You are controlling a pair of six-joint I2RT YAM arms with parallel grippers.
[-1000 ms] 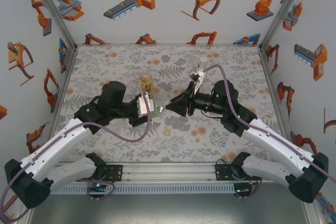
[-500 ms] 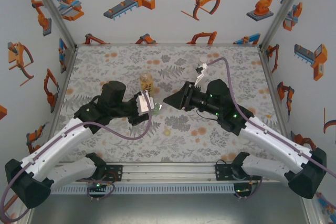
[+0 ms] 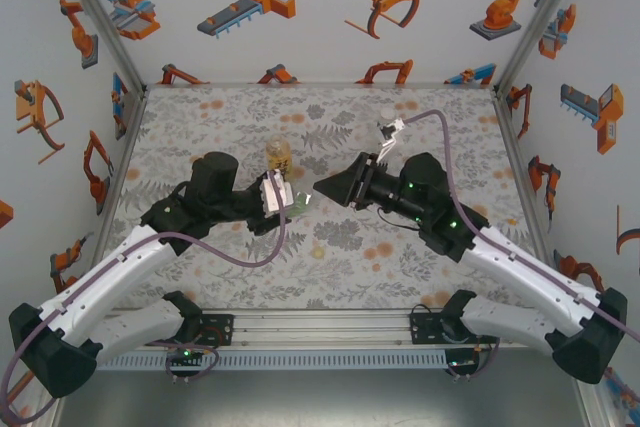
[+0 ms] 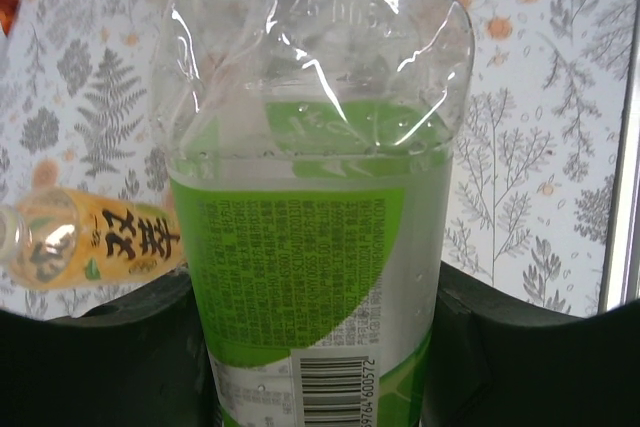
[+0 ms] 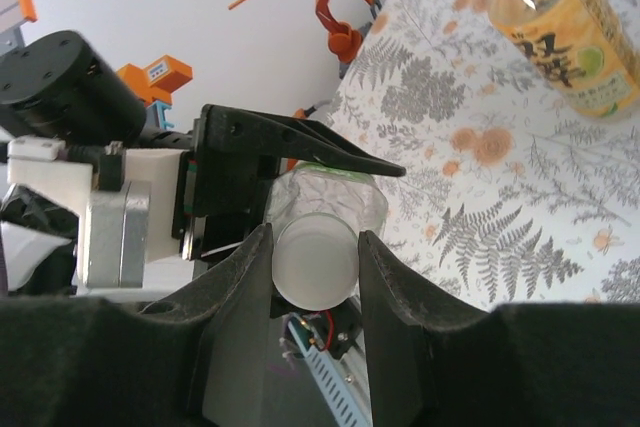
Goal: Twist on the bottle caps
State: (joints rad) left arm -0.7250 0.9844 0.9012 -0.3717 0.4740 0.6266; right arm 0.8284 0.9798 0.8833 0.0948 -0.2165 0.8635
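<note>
Whitish cap (image 5: 314,267) is clamped between the right gripper's (image 5: 315,292) fingers, jaws closed snug on its sides. Right behind it we see the clear shoulder of the slim bottle (image 5: 330,197). The cap lines up with the neck end, but we can't tell if they touch. The slim bottle, green label, is gripped across its body by the left gripper (image 4: 320,367), jaws closed on it and neck pointing at the right gripper. In the top view both grippers meet nose to nose around the middle of the table (image 3: 200,117). Amber bottle (image 3: 278,157), yellow label, stands upright with its mouth open, just behind the left gripper. Pale yellow cap (image 3: 318,252) lies loose on the table towards the near edge, apart from both grippers.
</note>
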